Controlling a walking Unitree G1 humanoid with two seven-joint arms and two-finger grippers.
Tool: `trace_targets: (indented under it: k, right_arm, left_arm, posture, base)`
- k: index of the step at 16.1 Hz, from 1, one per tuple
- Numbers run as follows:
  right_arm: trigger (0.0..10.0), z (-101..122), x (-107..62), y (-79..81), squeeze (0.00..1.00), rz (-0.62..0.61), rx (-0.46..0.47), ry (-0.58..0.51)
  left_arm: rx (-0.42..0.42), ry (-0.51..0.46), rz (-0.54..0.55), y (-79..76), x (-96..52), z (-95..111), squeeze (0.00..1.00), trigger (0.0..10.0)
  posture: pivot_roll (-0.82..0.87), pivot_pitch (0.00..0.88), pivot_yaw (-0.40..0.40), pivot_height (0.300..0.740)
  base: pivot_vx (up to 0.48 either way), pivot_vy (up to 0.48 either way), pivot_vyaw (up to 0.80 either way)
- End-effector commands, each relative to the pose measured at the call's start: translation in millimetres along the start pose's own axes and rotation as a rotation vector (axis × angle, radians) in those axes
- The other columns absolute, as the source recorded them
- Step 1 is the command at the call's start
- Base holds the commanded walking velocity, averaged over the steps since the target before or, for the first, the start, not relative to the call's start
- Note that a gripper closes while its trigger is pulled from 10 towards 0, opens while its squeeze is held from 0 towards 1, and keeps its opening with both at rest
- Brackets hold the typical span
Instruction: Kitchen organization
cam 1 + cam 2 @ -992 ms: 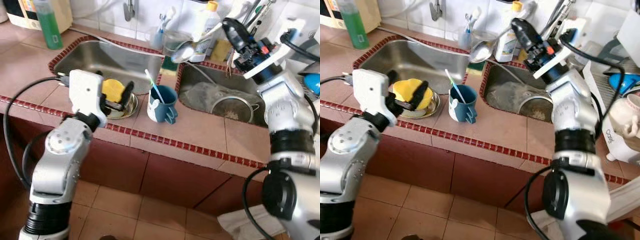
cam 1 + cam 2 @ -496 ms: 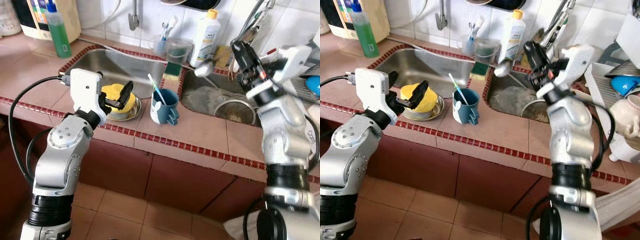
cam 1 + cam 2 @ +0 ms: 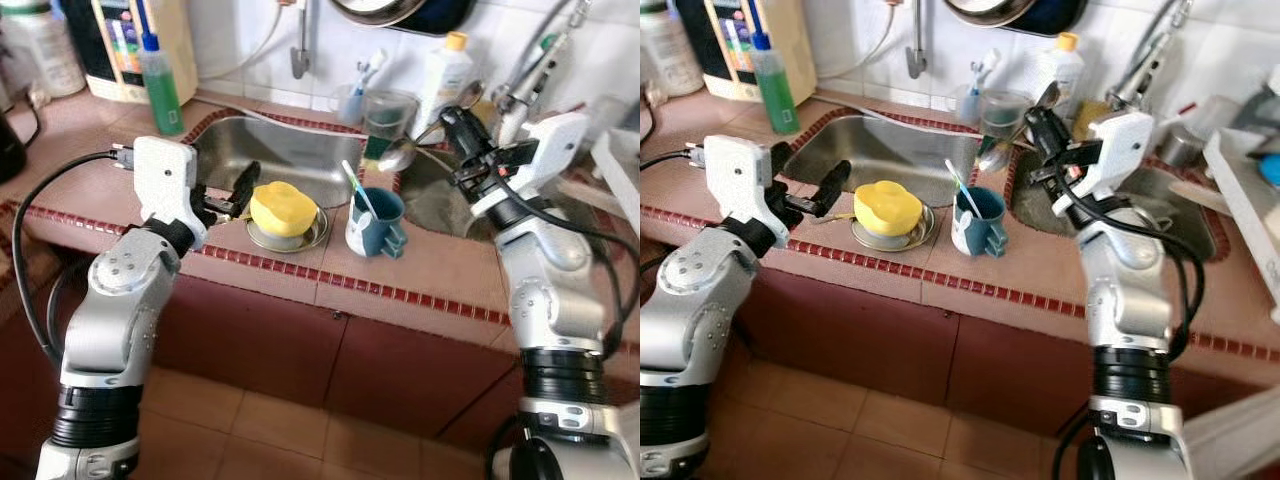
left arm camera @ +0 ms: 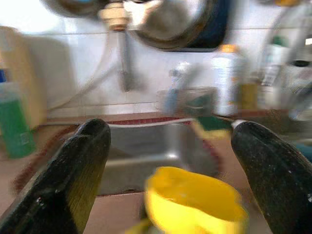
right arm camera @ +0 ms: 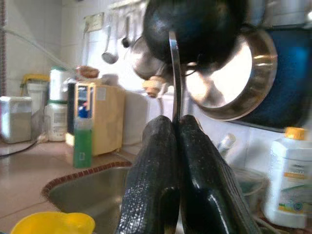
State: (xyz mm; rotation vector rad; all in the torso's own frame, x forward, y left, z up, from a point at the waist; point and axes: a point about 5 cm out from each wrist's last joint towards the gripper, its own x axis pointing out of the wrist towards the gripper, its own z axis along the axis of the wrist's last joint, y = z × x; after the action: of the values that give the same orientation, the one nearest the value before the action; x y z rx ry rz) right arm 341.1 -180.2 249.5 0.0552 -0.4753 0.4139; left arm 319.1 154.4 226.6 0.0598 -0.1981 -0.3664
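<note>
— What is the right gripper (image 3: 1040, 125) doing above the tiled counter (image 3: 440, 270)?

— Its fingers are clamped on the handle of a metal spoon (image 3: 400, 153), held over the rim between the two sinks, just behind the blue mug (image 3: 374, 221).

— And the left gripper (image 3: 243, 185)?

— Fingers spread apart, empty, just beside the yellow cup (image 3: 282, 207) lying in a small metal dish (image 3: 287, 235) at the left sink's (image 3: 260, 160) front edge.

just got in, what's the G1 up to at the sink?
Kitchen tidy-up. The right gripper has its jaws shut on a metal spoon, held in the air above the counter behind the blue mug. The left gripper is open beside the yellow cup, which sits upside down on a small steel dish.
</note>
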Motion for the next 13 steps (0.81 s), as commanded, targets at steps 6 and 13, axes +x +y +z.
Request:
trace_targets:
  k: [6, 13]
  right_arm:
    - [10.0, 9.9, 3.5, 0.7, 0.00, -0.002, -0.006, -0.044]
    - [10.0, 22.4, 3.5, -7.5, 0.00, -0.047, 0.015, -0.120]
  left_arm:
    - [0.006, -0.013, 0.010, 2.2, 0.4, 2.5, 0.00, 10.0]
    - [0.059, -0.015, -0.034, 0.3, 0.5, 3.9, 0.00, 10.0]
  posture:
    - [0.05, 0.000, -0.049, 0.740]
    - [0.05, 0.000, -0.048, 0.740]
  base:
    - [0.000, 0.226, 0.00]
    - [0.000, 0.000, 0.00]
